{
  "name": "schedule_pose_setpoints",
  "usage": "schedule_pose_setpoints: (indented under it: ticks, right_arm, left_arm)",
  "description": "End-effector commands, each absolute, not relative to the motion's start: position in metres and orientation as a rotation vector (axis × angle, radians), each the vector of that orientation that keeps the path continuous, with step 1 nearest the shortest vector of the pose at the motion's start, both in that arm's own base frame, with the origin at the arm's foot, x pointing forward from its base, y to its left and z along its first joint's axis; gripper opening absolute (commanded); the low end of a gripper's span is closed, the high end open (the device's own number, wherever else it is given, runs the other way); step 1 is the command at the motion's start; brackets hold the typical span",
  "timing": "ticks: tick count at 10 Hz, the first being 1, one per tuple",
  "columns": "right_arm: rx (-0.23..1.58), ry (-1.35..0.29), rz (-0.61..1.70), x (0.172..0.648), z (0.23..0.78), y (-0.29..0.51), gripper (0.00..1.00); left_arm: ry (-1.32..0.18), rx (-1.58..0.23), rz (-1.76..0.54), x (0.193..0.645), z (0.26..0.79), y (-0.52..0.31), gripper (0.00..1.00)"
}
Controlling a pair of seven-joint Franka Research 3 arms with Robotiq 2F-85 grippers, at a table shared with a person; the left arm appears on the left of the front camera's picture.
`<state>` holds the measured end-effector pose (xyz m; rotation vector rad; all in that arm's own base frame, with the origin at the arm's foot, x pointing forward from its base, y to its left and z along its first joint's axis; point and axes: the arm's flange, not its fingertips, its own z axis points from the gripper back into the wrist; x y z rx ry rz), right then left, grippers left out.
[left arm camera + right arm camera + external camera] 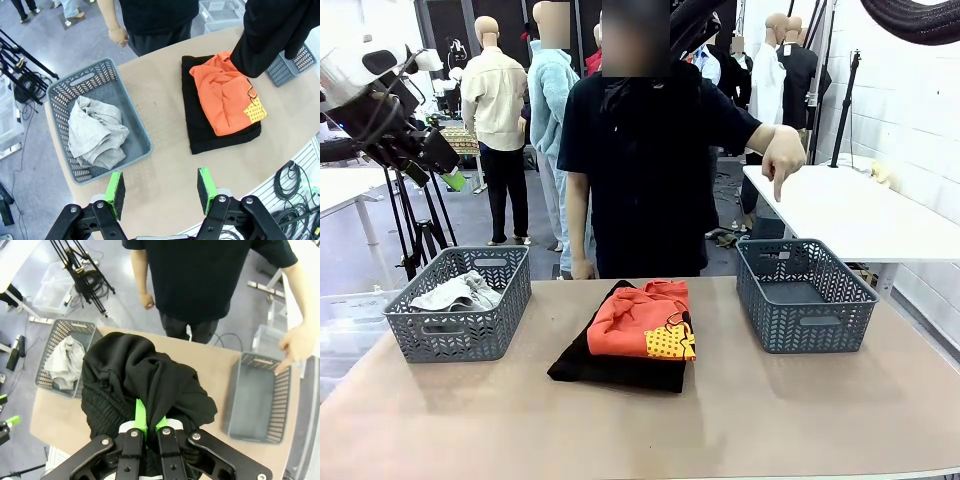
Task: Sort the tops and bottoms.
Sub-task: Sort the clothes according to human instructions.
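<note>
Black bunched cloth garment (145, 375) hangs from the right jaws, whose green pads (141, 412) are pressed together on a fold of it. In the right wrist view it spreads from 6 o'clock up toward 11, with a ribbed waistband along its 8 o'clock edge, high over the middle of the tan bench (52, 415). The left jaws stand spread and hold nothing, their green-tipped fingers (116, 196) well apart above the bench's near edge.

At bench centre in the front view lies a black folded cloth garment (610, 372), its long axis running roughly 6 to 12 o'clock. A bright orange folded top (640, 318) rests on it along the same axis, with the yellow black-dotted patch (670, 343) at its 5 o'clock corner, toward the robot. From the left wrist the same pile sits turned, the orange top running 11 to 5 o'clock.

At 9 o'clock of the pile a grey plastic lattice basket (450, 342) holds a light grey-white crumpled top (455, 293). At 3 o'clock a matching grey basket (810, 325) stands apart; the right wrist view looks down on its bare floor. The person's hand (782, 160) points downward above it.

Around the bench are a grey floor, black tripods, white tables and a white brick wall at 3 o'clock.
</note>
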<state>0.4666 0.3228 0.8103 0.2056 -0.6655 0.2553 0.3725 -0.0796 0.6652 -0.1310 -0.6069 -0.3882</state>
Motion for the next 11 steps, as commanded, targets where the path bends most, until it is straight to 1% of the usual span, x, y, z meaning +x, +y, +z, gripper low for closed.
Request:
schedule_pose_setpoints:
  ticks: [1, 3, 4, 6, 7, 8, 9, 10, 11]
  right_arm:
    - [0.203, -0.606, 0.267, 0.470, 0.810, 0.313, 0.00]
    - [0.258, -0.570, 0.259, 0.467, 0.815, 0.294, 0.00]
    - [0.248, -0.562, 0.268, 0.466, 0.820, 0.284, 0.00]
    - [0.258, -0.503, 0.314, 0.468, 0.839, 0.239, 0.00]
    - [0.260, -0.459, 0.344, 0.473, 0.845, 0.204, 0.00]
    - [0.242, -0.464, 0.290, 0.476, 0.848, 0.176, 0.00]
    - [0.263, -0.506, 0.222, 0.475, 0.857, 0.161, 0.00]
    - [0.240, -0.486, 0.298, 0.468, 0.838, 0.198, 0.00]
    - [0.240, -0.486, 0.298, 0.468, 0.838, 0.198, 0.00]
  left_arm:
    - [-0.611, -0.131, -0.379, 0.372, 0.665, -0.079, 0.76]
    - [-0.611, -0.131, -0.379, 0.372, 0.665, -0.079, 0.76]
    - [-0.611, -0.131, -0.379, 0.372, 0.665, -0.079, 0.76]
    - [-0.611, -0.131, -0.379, 0.372, 0.665, -0.079, 0.76]
    - [-0.611, -0.131, -0.379, 0.372, 0.665, -0.079, 0.76]
    - [-0.611, -0.131, -0.379, 0.372, 0.665, -0.079, 0.76]
    - [-0.611, -0.131, -0.379, 0.372, 0.665, -0.079, 0.76]
    - [-0.611, -0.131, -0.379, 0.372, 0.665, -0.079, 0.76]
    - [-0.611, -0.131, -0.379, 0.372, 0.665, -0.079, 0.76]
